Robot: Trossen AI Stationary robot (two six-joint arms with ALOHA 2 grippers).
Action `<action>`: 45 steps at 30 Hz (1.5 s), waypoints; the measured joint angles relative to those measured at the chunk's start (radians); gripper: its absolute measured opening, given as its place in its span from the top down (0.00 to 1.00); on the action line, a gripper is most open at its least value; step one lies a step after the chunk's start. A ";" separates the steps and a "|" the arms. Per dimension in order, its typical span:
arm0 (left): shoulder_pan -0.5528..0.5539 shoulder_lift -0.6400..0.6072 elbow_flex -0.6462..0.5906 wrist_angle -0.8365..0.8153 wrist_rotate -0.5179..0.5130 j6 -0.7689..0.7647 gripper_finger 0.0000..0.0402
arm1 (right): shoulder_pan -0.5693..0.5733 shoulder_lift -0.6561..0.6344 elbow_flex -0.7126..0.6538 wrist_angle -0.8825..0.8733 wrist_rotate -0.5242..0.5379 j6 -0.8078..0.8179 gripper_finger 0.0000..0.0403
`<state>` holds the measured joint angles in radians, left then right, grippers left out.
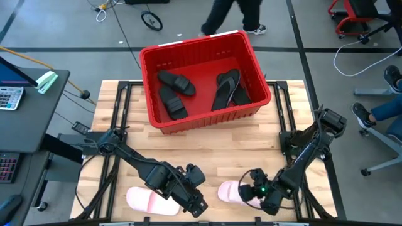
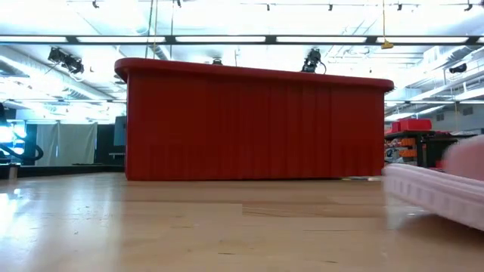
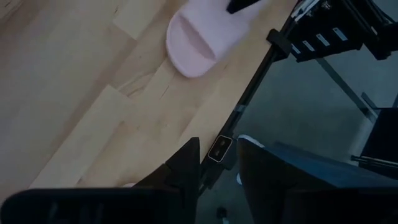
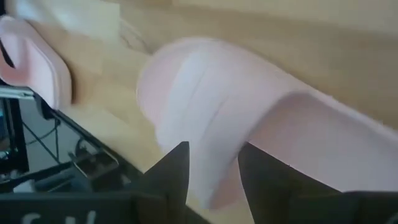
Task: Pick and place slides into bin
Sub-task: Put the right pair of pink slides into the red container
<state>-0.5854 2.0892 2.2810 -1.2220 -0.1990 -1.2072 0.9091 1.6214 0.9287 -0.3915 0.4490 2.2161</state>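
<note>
The red bin [image 1: 204,81] sits at the far middle of the wooden desk [image 1: 207,150] with 4 black slides [image 1: 201,91] already inside. 2 pale pink slides lie near the front edge — the left pink slide [image 1: 147,201] beside the left tool [image 1: 196,202], the right pink slide [image 1: 231,191] under the right tool [image 1: 256,196].

The right wrist view shows the right tool's fingers parted around the pink strap, not yet pinching it. The left tool's fingers stand narrowly apart and hold nothing; they hang over the desk's front edge.

The step in hand looks like grasping the right pink slide. To do it well, seat 1 finger under the strap and 1 on top before closing — the foam is soft. Lift high enough to clear the bin's rim.
</note>
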 joint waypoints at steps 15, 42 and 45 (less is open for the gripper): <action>0.000 0.000 0.000 0.000 -0.004 -0.003 0.74 | -0.131 0.000 0.000 0.058 -0.033 -0.360 0.74; 0.015 0.000 0.000 0.000 -0.003 -0.012 0.76 | -0.178 0.007 0.000 0.173 -0.291 -0.645 0.60; 0.015 0.000 0.000 0.000 -0.003 -0.013 0.77 | -0.165 0.007 0.000 0.181 -0.272 -0.658 0.52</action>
<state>-0.5705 2.0888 2.2810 -1.2217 -0.2024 -1.2198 0.7437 1.6279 0.9283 -0.2101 0.1770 1.5583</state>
